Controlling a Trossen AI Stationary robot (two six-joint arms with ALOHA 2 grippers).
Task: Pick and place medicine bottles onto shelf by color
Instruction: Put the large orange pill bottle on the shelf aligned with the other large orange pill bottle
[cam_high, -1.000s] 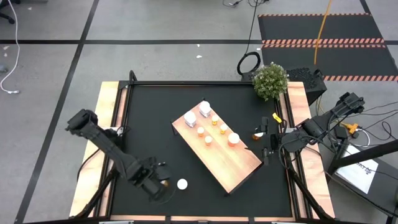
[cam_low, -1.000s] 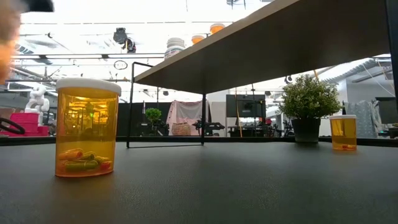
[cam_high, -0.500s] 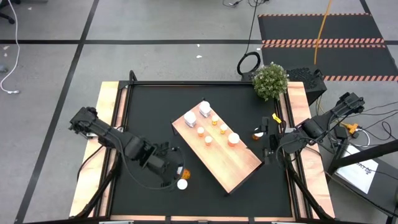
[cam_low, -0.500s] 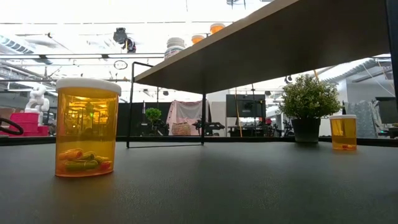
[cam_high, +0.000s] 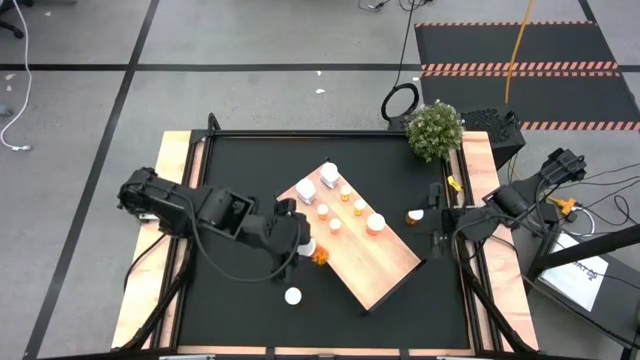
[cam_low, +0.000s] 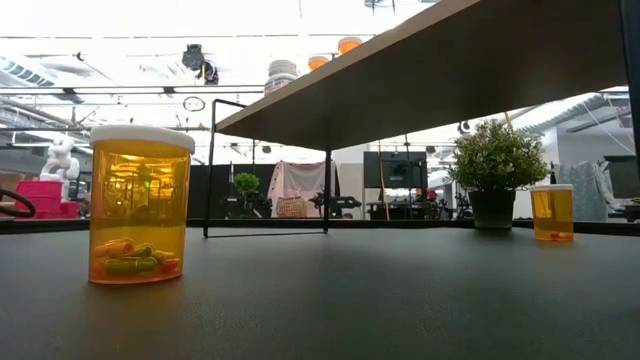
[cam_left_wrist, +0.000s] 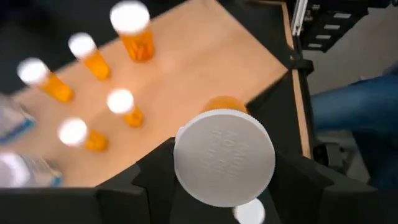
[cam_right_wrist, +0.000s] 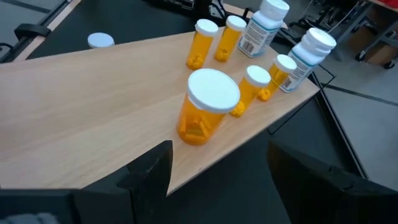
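Note:
The shelf (cam_high: 365, 250) is a pale wood board on legs in the middle of the black mat. On it stand two white bottles (cam_high: 317, 183) and several orange, white-capped bottles (cam_high: 347, 212). My left gripper (cam_high: 311, 249) hangs at the shelf's near left edge, shut on an orange bottle (cam_high: 320, 256) with a white cap (cam_left_wrist: 224, 155). Another orange bottle (cam_high: 293, 296) stands on its base on the mat nearer the front, and one more (cam_high: 414, 215) stands right of the shelf. My right gripper (cam_high: 437, 215) waits open beside that one, with nothing between its fingers (cam_right_wrist: 149, 171). My left gripper pinches the orange bottle at its capped end (cam_left_wrist: 181, 163) between its two fingers, one on each side. The fingers lie along the bottle and slant down toward the shelf. The bottle is lifted clear and tilted: cap toward the wrist, orange body (cam_left_wrist: 224, 104) pointing forward over the shelf's edge.
A potted plant (cam_high: 435, 130) stands at the mat's far right corner. In the low view the shelf's underside (cam_low: 450, 70) spans overhead, and a thin black frame (cam_low: 265, 165) stands behind. The shelf's near right half is bare wood (cam_high: 385, 265).
My left gripper has risen from the mat's near left part and swung toward the shelf, rolling as it went. It has kept its hold on the orange bottle, which is now carried high at the shelf's near left edge. The bottle at the front has stayed put.

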